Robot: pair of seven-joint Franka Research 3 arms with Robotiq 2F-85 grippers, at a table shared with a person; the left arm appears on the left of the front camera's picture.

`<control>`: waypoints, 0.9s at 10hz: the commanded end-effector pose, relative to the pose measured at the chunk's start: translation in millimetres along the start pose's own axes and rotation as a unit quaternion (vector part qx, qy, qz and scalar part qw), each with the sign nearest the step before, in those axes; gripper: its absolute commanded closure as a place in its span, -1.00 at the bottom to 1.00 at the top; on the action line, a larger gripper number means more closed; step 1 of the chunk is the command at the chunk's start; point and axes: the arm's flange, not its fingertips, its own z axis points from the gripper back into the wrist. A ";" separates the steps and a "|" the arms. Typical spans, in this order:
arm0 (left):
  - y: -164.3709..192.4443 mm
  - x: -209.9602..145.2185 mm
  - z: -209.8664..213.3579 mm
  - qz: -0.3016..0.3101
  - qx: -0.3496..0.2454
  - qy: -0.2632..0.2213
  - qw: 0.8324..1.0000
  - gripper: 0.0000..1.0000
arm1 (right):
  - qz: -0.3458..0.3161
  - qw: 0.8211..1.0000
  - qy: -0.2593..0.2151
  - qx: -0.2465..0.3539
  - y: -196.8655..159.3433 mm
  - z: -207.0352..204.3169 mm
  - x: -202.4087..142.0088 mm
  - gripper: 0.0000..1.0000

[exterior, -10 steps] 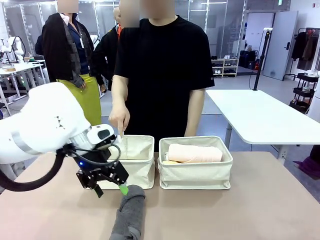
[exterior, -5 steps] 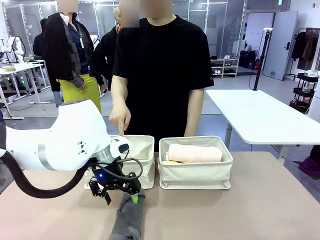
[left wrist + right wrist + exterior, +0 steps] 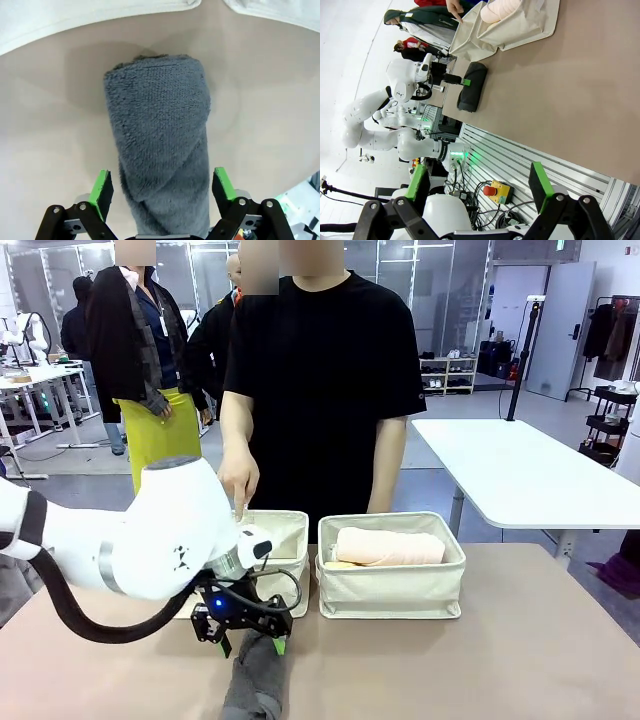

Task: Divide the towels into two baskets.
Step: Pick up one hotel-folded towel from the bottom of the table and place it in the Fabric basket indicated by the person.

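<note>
The left end effector [image 3: 250,642] is standing spread wide over the far end of the dark grey towel [image 3: 256,682], its green pads [image 3: 102,187] sitting on either side of the roll without pressing it, as the left wrist view shows. The towel is lying on the tabletop [image 3: 480,670] at about 6 o'clock in the front view, its length running from 12 to 6 o'clock. Just beyond its far end, toward 12 o'clock, the left basket [image 3: 285,570] is sitting, partly hidden by the white arm. Beside it, toward 3 o'clock, the right basket [image 3: 392,585] is holding the pale pink towel [image 3: 390,546], which is lying crosswise, with a sliver of something yellowish under its left end. The person's hand [image 3: 239,478] is pointing down over the far rim of the left basket. The right end effector [image 3: 476,186] is also hanging spread with nothing between its fingers, off the near edge of the tabletop; from its wrist view the grey towel is lying at about 11 o'clock.
</note>
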 end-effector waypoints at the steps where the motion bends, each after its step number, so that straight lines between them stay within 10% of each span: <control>1: -12.7 1.4 -20.7 0.009 0.008 -0.022 1.000 -1.00 | 0.006 1.000 -0.003 0.002 2.6 1.0 -0.1 -1.00; 4: -8.3 -3.2 -43.9 -0.005 0.021 0.003 1.000 -1.00 | 0.006 1.000 -0.003 0.002 2.6 1.0 -0.1 -1.00; 9: -7.2 -5.0 -38.5 -0.032 0.014 0.004 0.999 -0.05 | 0.006 1.000 -0.003 0.002 2.6 1.0 -0.1 -1.00</control>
